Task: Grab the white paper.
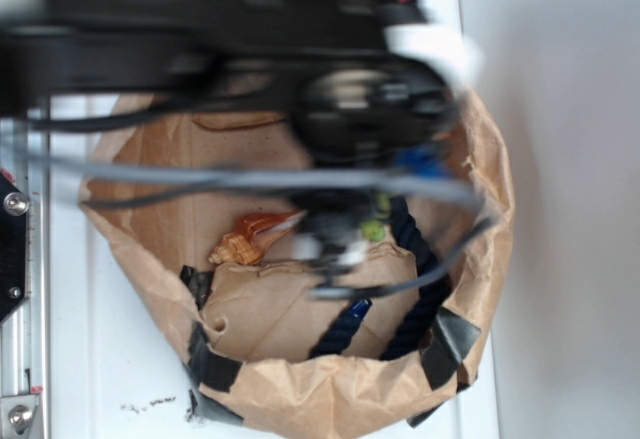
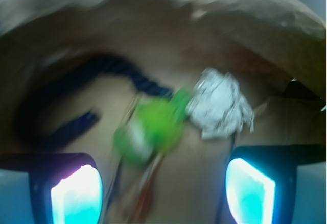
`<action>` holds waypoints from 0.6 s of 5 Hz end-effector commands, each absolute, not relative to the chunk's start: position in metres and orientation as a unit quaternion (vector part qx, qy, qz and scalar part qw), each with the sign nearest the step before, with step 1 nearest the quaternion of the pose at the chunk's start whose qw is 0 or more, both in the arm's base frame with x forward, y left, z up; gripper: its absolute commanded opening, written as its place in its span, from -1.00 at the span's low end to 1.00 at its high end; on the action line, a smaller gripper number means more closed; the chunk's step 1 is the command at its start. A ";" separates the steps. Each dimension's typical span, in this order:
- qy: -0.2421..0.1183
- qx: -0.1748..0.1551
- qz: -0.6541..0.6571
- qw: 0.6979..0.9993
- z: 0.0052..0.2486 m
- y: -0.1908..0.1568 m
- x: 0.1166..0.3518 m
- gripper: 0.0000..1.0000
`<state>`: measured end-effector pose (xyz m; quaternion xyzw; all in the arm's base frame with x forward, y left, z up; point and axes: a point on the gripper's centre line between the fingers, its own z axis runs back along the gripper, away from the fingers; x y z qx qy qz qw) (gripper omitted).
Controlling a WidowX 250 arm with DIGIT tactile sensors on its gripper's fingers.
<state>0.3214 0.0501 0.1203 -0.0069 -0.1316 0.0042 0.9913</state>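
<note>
Paper [image 2: 219, 104] lies in the bag [image 2: 153, 25], ahead and right of your gripper [image 2: 163, 185], touching the green toy [image 2: 150, 129] at centre. You're on the approach; jaws wide and empty. Next, shift right, then descend over it.

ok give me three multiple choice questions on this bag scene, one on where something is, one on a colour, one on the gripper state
1. In the wrist view, where is the white paper relative to the green plush toy?
A. right of it, touching
B. far left of it
C. outside the brown paper bag

2. What colour is the rope in the bag?
A. bright red
B. dark navy
C. yellow

3. How is the gripper?
A. shut on the paper
B. shut on the rope
C. open, holding nothing

Answers:
1 A, the crumpled ball abuts the toy's right side.
2 B, the coil looks dark blue-black.
3 C, both fingers stand wide apart with nothing between them.
</note>
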 end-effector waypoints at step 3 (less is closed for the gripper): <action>-0.309 0.104 0.188 0.926 0.142 0.049 0.327 1.00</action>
